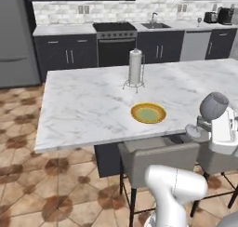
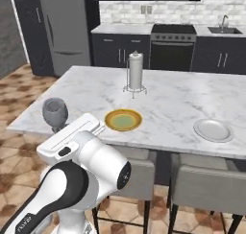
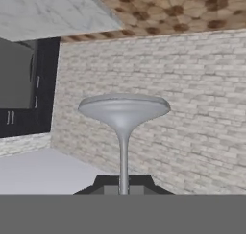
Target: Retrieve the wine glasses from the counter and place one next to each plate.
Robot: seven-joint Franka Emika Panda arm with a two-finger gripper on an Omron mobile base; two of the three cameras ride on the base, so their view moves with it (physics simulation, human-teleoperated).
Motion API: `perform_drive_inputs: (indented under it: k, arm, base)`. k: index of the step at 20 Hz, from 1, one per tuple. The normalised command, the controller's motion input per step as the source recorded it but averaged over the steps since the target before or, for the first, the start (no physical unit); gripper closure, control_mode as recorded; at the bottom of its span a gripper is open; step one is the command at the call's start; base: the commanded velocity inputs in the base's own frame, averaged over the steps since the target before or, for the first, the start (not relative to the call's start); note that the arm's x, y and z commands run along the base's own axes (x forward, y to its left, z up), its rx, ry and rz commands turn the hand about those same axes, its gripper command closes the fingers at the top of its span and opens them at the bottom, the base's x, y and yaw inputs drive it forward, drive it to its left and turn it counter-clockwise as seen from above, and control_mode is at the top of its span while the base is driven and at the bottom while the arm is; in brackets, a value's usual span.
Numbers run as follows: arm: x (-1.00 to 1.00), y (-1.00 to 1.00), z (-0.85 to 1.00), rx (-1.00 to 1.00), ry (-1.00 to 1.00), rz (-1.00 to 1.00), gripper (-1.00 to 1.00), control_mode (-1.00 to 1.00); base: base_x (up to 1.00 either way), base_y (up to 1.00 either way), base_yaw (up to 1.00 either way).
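Nearest, the gripper point(image 3: 123, 186) is clenched on the thin stem of a wine glass point(image 1: 214, 105), held just off the island's point(image 1: 83, 105) near edge. On the island, the yellow-orange plate point(image 1: 148, 113) lies at the glass's nine o'clock in the left base view. The white-grey plate point(image 2: 213, 130) sits at that plate's three o'clock in the right base view. The paper-towel roll point(image 1: 135, 68) stands beyond, at twelve. Farthest, on the counter point(image 1: 195, 25), the second wine glass point(image 1: 199, 21) stands beside the sink point(image 1: 155, 25).

Island top point(image 1: 83, 105): wide bare marble left of the yellow plate point(image 1: 148, 113)
Paper-towel roll point(image 1: 135, 68): stands upright behind that plate (the one tall obstacle)
Stools point(image 2: 202, 190): line the near edge
White plate point(image 2: 213, 130): bare marble around it
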Motion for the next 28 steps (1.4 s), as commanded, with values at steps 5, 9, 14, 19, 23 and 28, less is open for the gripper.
perform_drive_inputs:
  k: [5,9,14,19,23,28]
  arm:
    - [0.0,0.0,0.0,0.0,0.0,0.0,1.0,1.0]
    - [0.0,0.0,0.0,0.0,0.0,0.0,1.0,1.0]
    - [0.0,0.0,0.0,0.0,0.0,0.0,1.0,1.0]
    - [0.0,0.0,0.0,0.0,0.0,0.0,1.0,1.0]
    - [0.0,0.0,0.0,0.0,0.0,0.0,1.0,1.0]
    - [0.0,0.0,0.0,0.0,0.0,0.0,1.0,1.0]
  base:
    - [-0.02,-1.0,0.17]
    - [-0.12,-0.45,0.0]
    - [0.39,0.16,0.03]
    - [0.37,0.33,0.02]
    - [0.77,0.0,0.16]
    - [0.8,-0.33,0.33]
